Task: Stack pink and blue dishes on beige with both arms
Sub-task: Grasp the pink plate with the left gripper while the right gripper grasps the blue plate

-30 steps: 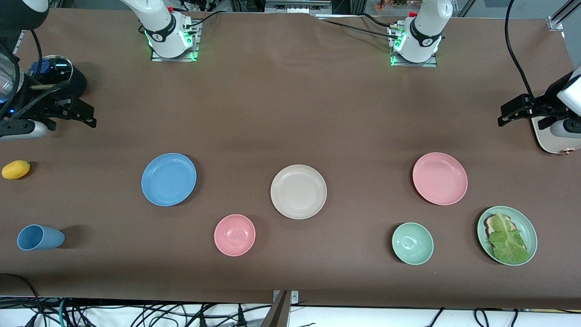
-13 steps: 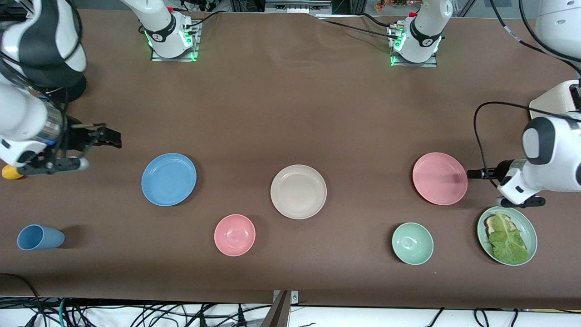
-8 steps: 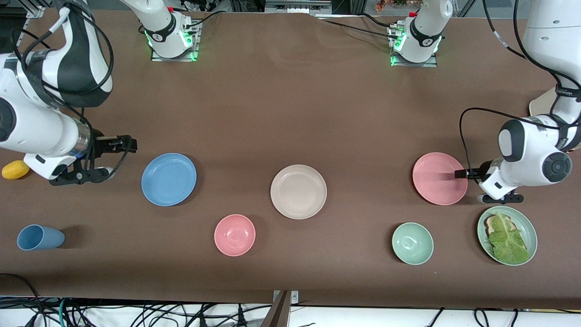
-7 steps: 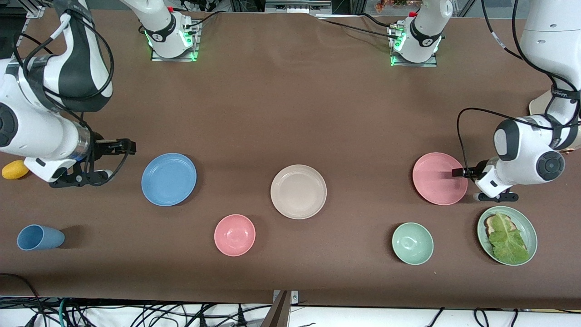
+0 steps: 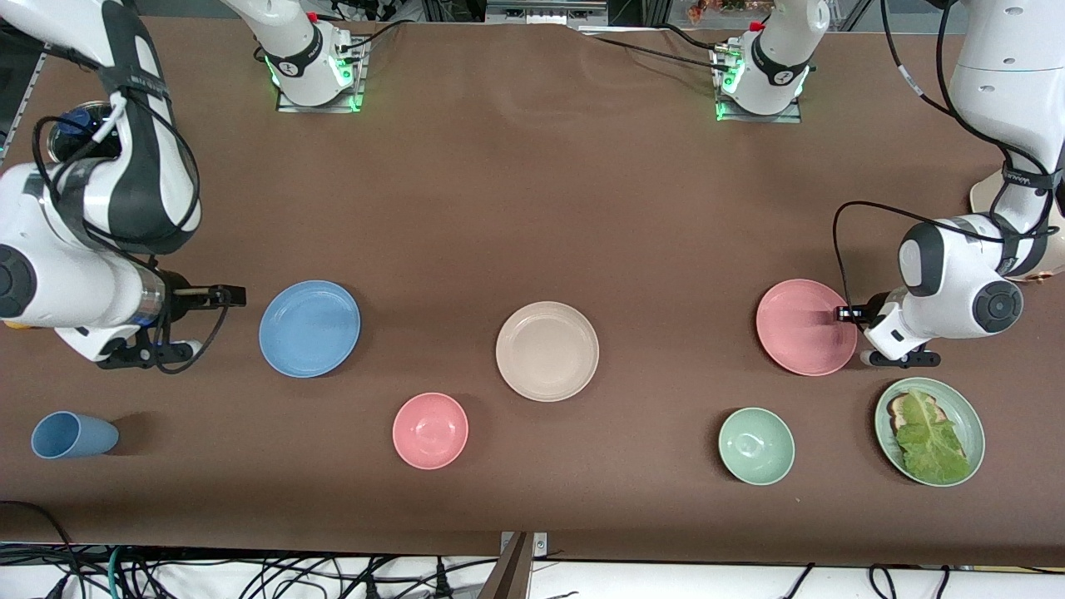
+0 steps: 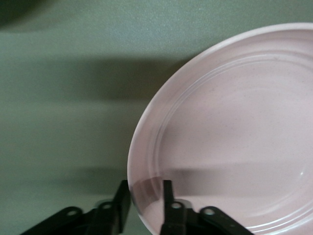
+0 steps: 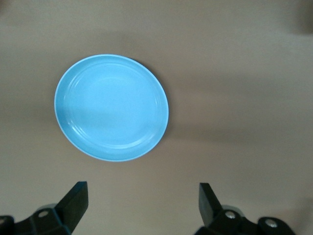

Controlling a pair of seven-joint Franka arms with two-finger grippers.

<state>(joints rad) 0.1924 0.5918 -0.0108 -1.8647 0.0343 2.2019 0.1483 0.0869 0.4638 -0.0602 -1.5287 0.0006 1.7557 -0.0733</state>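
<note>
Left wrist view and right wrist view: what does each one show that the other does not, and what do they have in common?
Only the left wrist view shows the pink plate, with the left gripper straddling its rim, one finger over the plate's inside and one outside. Only the right wrist view shows the blue plate, whole and untouched, with the right gripper wide open and apart from it. Both show a flat plate lying on the brown table and their own black fingers.

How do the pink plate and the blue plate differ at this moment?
The pink plate lies toward the left arm's end of the table; the blue plate lies toward the right arm's end. The left gripper has its fingers astride the pink plate's rim, while the right gripper is open, apart from the blue plate. Both are flat, round and alike in size.
</note>
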